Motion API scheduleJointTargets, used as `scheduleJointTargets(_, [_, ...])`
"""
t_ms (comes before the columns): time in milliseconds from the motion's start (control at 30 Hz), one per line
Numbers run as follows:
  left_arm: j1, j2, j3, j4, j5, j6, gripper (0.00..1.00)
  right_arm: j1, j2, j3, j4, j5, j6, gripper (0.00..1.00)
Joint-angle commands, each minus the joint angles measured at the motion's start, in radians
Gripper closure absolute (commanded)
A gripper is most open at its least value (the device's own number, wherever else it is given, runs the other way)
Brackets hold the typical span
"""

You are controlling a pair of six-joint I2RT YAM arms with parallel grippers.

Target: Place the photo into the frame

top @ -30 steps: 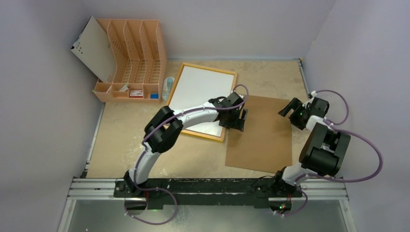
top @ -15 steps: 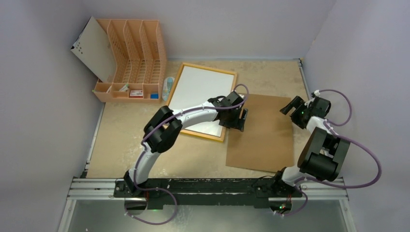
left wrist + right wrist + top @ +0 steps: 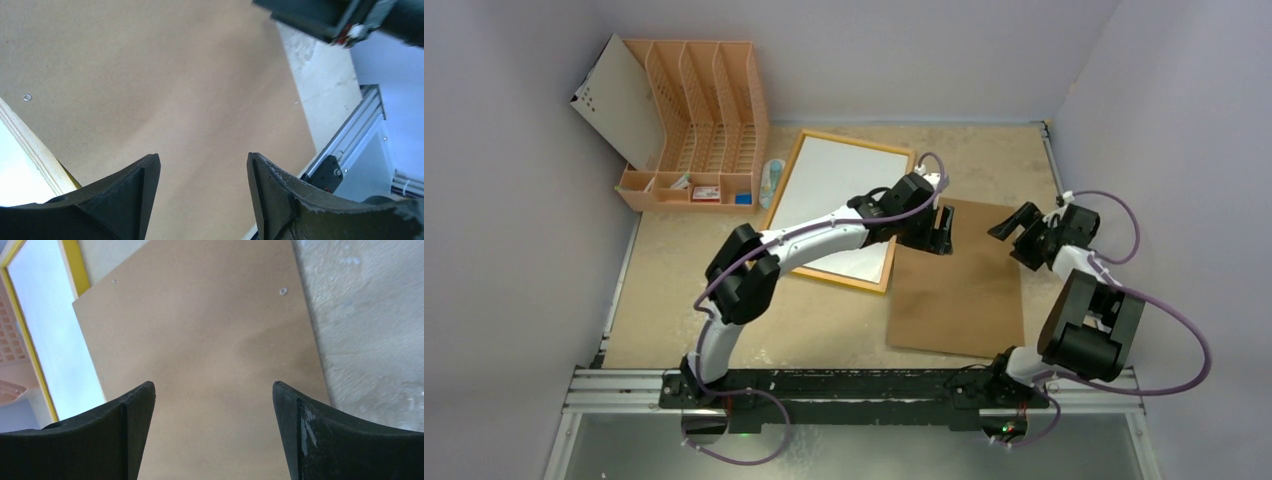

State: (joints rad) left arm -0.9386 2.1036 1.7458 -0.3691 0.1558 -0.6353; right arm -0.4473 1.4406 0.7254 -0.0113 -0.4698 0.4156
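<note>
My left gripper point(image 3: 943, 230) has swung right, off the frame point(image 3: 854, 141) to the brown backing board's point(image 3: 964, 290) upper-left corner, jaws wide and empty. The photo point(image 3: 834, 185) seems to lie white-back-up inside the frame on the worktop. I judge it thin and floppy, best taken at an edge. The right gripper point(image 3: 213, 390) hovers wide over the board.

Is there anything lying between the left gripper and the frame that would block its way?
Nothing visible does. The left gripper, open, hovers over the far left corner of the brown backing board, directly beside the right edge of the frame. Only the left arm itself crosses above the frame's right edge.
</note>
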Motion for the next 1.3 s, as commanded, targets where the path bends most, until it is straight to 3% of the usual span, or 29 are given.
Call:
scheduleJointTargets(0, [-0.003,-0.086,-0.001,0.048,-0.039,-0.012,0.33,0.001,0.023,-0.041,0.050,-0.115,0.049,0.11])
scheduleJointTargets(200, [0.004,-0.111,-0.048,-0.025,-0.151,-0.014,0.33,0.010,0.039,-0.059,0.060,-0.112,0.046,0.11])
scheduleJointTargets(367, [0.038,-0.125,-0.089,-0.029,-0.154,-0.001,0.31,0.010,-0.001,-0.014,0.014,-0.052,0.018,0.11])
scheduleJointTargets(633, [0.108,-0.130,-0.151,-0.041,-0.145,0.003,0.29,0.010,-0.077,0.051,-0.112,0.261,-0.006,0.10])
scheduleJointTargets(767, [0.136,-0.139,-0.199,0.001,-0.097,0.000,0.28,0.010,-0.044,0.035,-0.116,0.327,-0.002,0.07])
scheduleJointTargets(967, [0.160,-0.131,-0.211,0.022,-0.043,0.017,0.27,0.010,0.051,0.019,-0.097,0.276,-0.008,0.07])
scheduleJointTargets(1267, [0.185,-0.081,-0.201,0.031,-0.031,0.050,0.27,0.011,0.112,-0.119,0.006,0.040,0.000,0.08])
